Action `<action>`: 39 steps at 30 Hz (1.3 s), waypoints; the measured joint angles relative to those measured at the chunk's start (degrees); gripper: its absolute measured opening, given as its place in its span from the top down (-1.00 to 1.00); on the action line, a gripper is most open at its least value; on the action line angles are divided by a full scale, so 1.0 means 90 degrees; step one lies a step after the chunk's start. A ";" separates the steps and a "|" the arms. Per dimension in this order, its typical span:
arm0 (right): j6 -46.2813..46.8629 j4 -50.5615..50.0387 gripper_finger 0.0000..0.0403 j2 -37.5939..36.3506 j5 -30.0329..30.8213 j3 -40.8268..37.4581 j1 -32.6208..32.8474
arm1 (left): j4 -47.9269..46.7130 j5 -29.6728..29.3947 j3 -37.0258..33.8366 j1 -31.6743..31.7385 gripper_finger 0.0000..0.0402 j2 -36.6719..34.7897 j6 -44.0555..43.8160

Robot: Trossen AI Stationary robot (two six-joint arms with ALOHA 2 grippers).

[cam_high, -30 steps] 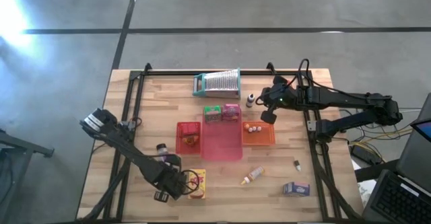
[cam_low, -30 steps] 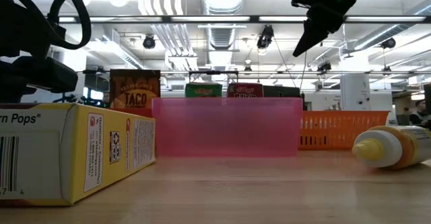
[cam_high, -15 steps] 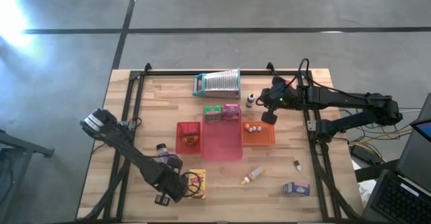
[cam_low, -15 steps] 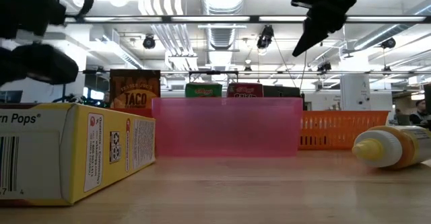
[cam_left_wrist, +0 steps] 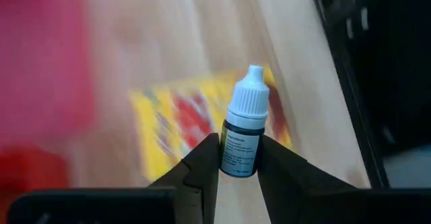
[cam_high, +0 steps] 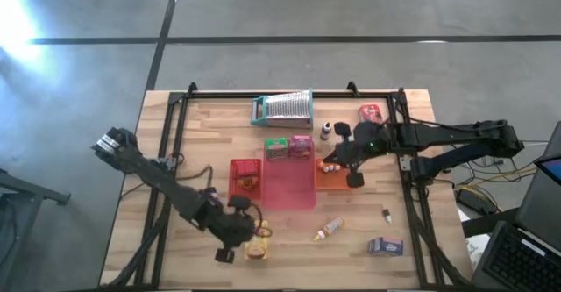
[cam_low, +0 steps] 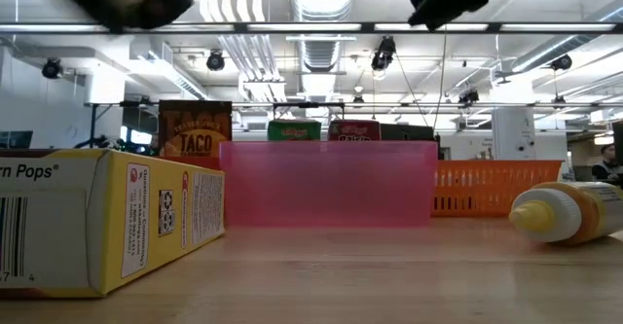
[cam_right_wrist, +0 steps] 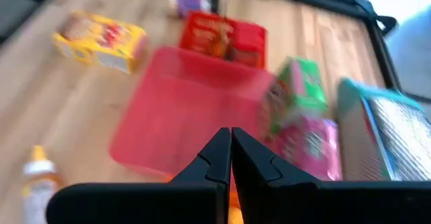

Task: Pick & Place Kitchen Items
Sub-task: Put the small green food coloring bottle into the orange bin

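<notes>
- Your left end effector (cam_left_wrist: pixel 239 173) is clamped on a small dropper bottle (cam_left_wrist: pixel 244 126), white cap and dark label, held by its lower body between the two dark fingers.
- The bottle's long axis runs straight out along the fingers, cap pointing away from the wrist.
- In the high view, the left end effector (cam_high: pixel 238 232) sits at about 7 o'clock on the worktop (cam_high: pixel 419 194), well above the near edge of the yellow box (cam_high: pixel 257 241).
- The pink tray (cam_high: pixel 287 185) lies toward 1 o'clock from that end effector, near, with the red tray (cam_high: pixel 246 179) just beside it at roughly 12 o'clock.
- Judging from this, the coming move is a carry toward 12 to 1 o'clock, and the left arm is much the nearer arm for the red tray.
- Your right end effector (cam_high: pixel 344 162) is fully closed and holds nothing, hovering at the orange tray (cam_high: pixel 337 177) toward 3 o'clock of centre.
- From the right wrist, the pink tray (cam_right_wrist: pixel 182 116) lies straight ahead of the closed fingers, with a green box (cam_right_wrist: pixel 296 93) and a pink box (cam_right_wrist: pixel 310 146) standing beside it.
- A yellow squeeze bottle (cam_high: pixel 329 230) lies on its side at 5 o'clock, well apart from both end effectors.
</notes>
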 joint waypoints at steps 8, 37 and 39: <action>0.0835 0.0153 0.96 0.0000 0.0903 0.0049 0.0914 | 0.0728 -0.1525 0.0022 0.0955 0.53 -0.0561 0.0040; 0.1756 -0.0602 0.22 0.0015 0.1232 0.0903 0.1269 | 0.2412 -0.0830 0.1461 0.2510 0.53 0.0838 0.1810; 0.1780 -0.0621 0.17 0.0015 0.1081 0.0897 0.1269 | 0.2224 -0.0836 0.1742 0.2577 0.53 0.1023 0.1821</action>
